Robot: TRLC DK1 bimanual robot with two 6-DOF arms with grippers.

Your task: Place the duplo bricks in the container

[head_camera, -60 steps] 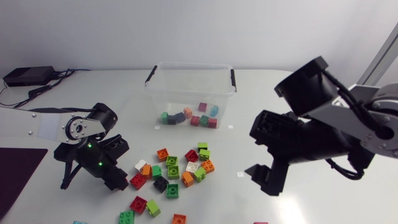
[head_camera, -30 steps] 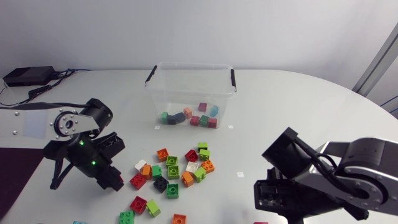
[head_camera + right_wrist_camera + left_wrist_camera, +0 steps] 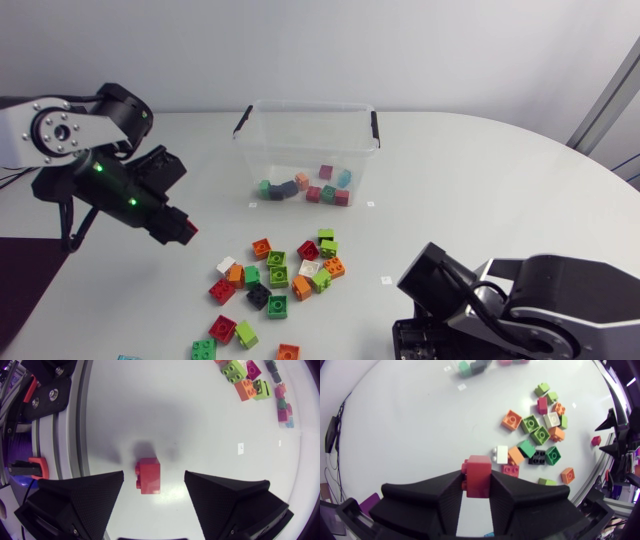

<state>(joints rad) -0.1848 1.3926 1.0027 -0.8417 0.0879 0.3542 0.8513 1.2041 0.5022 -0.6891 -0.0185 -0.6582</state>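
My left gripper (image 3: 180, 228) hangs above the table, left of the brick pile, shut on a red brick (image 3: 185, 230). The left wrist view shows that red brick (image 3: 479, 476) pinched between both fingers of the left gripper (image 3: 476, 487). The clear container (image 3: 305, 125) stands at the back centre with several bricks (image 3: 305, 188) in it. A pile of loose bricks (image 3: 275, 278) lies in front of it. My right gripper (image 3: 153, 480) stands open low over another red brick (image 3: 148, 475) near the table's front edge, its fingers apart from it on both sides.
A black box with cables (image 3: 45, 122) sits at the back left. A dark mat (image 3: 25, 290) lies at the left edge. Small white markers (image 3: 387, 279) dot the table. More loose bricks (image 3: 225, 335) lie near the front edge. The table's edge rail (image 3: 60, 435) runs beside my right gripper.
My left gripper shut on the red brick beside the pile and lifted it up and back to the left. My right arm swung down to the front edge, over a red brick.
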